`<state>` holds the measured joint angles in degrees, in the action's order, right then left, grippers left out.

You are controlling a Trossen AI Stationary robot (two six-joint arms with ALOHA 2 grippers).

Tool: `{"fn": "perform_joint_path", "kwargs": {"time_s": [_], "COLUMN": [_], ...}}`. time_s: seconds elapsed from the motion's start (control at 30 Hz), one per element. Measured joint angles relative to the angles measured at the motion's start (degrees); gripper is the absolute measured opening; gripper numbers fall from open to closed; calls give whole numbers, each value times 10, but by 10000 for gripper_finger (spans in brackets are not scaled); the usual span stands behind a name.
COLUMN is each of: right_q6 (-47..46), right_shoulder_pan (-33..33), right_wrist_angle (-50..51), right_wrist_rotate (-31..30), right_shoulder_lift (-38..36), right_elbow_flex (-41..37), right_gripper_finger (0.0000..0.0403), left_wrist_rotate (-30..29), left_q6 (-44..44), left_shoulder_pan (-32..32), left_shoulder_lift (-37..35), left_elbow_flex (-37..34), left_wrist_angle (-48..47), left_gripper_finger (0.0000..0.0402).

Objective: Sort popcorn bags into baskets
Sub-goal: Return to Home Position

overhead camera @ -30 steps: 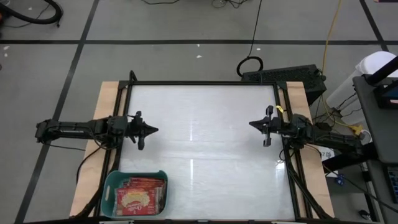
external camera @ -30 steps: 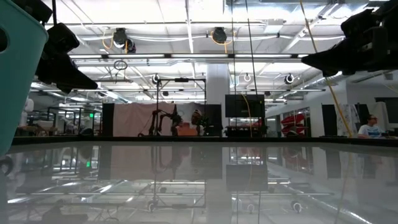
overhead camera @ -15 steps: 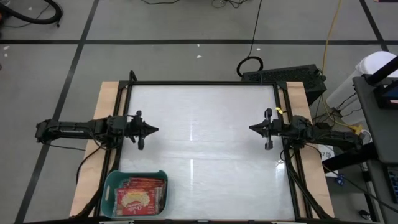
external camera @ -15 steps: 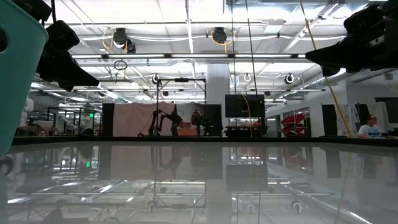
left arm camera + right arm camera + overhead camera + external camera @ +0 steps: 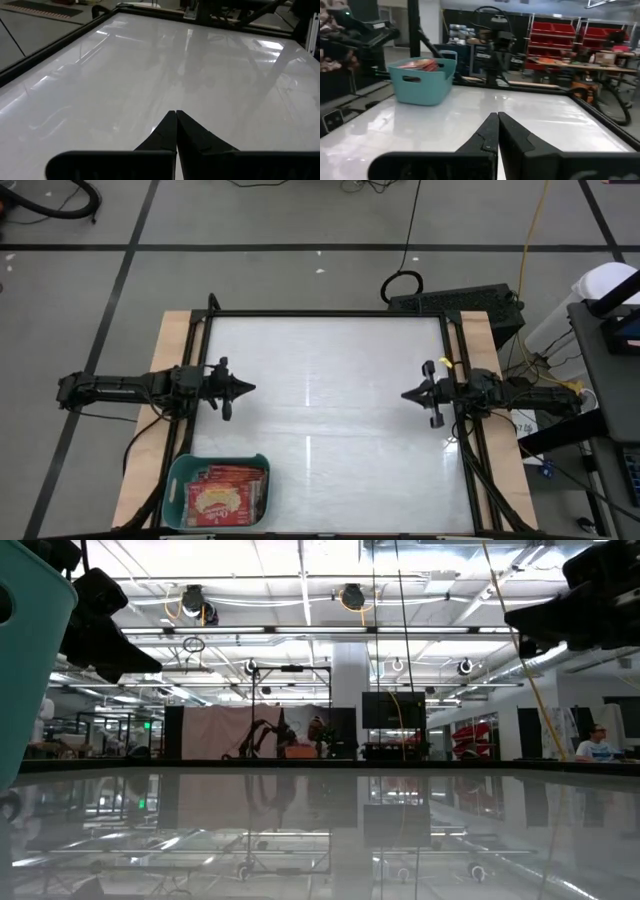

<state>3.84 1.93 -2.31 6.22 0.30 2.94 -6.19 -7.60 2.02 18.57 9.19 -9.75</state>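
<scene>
A teal basket sits at the table's near left corner; it also shows in the right wrist view and at the low view's left edge. Red popcorn bags with a yellow picture lie stacked inside it; their top edges show above the rim. My left gripper hovers shut above the table's left side, a short way beyond the basket. My right gripper hovers shut above the right side. Both point toward the table's middle and hold nothing.
The white glossy tabletop lies bare between the two grippers. A black frame runs along its edges. Cables and a black box lie on the floor beyond the far edge.
My right gripper has drifted slightly toward the table's near edge, staying shut. The left arm has kept still.
</scene>
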Motion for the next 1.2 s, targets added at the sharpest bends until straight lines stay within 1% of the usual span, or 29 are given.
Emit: {"fn": "perform_joint_path", "kwargs": {"time_s": [0.1, 0.3, 0.43, 0.53, 0.7, 0.8, 1.03, 1.2], "right_q6": [-2, -17, -20, -23, -22, -22, -21, -21], "right_shoulder_pan": [0, 0, 0, 0, 0, 0, 0, 0], "right_wrist_angle": [0, 1, 0, 0, 0, 0, 0, 0], "right_wrist_rotate": [13, 12, 12, 13, 13, 13, 13, 13], "right_shoulder_lift": [0, 0, 0, 0, 0, 0, 0, 0], "right_elbow_flex": [0, 0, 0, 0, 0, 0, 0, 0], "right_gripper_finger": [0, 0, 0, 0, 0, 0, 0, 0], "left_wrist_rotate": [0, 8, 28, 31, 31, 32, 32, 32], "left_q6": [0, 13, 27, 42, 63, 60, 72, 89], "left_shoulder_pan": [0, 0, 0, 0, 0, 0, -1, -1], "left_shoulder_lift": [0, 0, -3, -12, -45, -75, -144, -170], "left_elbow_flex": [0, 0, 0, 0, -6, -26, -45, -46], "left_wrist_angle": [0, 7, 10, 7, -9, -4, -16, -14], "left_gripper_finger": [2, 2, 1, 1, 1, 1, 1, 1]}}
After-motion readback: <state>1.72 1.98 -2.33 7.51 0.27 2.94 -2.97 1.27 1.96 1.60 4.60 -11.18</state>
